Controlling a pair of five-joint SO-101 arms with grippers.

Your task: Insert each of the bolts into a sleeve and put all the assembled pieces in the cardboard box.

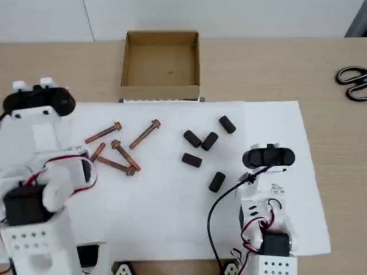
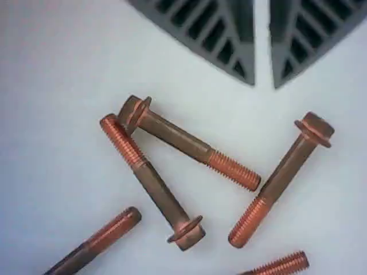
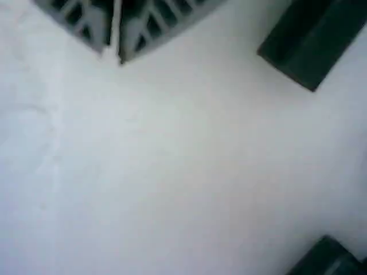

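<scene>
Several copper bolts (image 1: 125, 155) lie loose on the white sheet, left of centre. Several black sleeves (image 1: 210, 141) are scattered to their right. The empty cardboard box (image 1: 160, 86) stands at the sheet's far edge. My left gripper (image 2: 264, 83) hovers shut just above the sheet, close to the bolts (image 2: 189, 143) and holding nothing. One bolt (image 2: 284, 177) lies nearest its tips. My right gripper (image 3: 112, 54) is also shut over bare sheet, with one black sleeve (image 3: 312, 40) a short way off and a second sleeve (image 3: 330, 258) farther away.
The white sheet (image 1: 172, 217) covers the middle of the wooden table. Black scissors (image 1: 352, 83) lie at the far right edge. The left arm (image 1: 40, 189) stands at the front left and the right arm (image 1: 266, 195) at the front right.
</scene>
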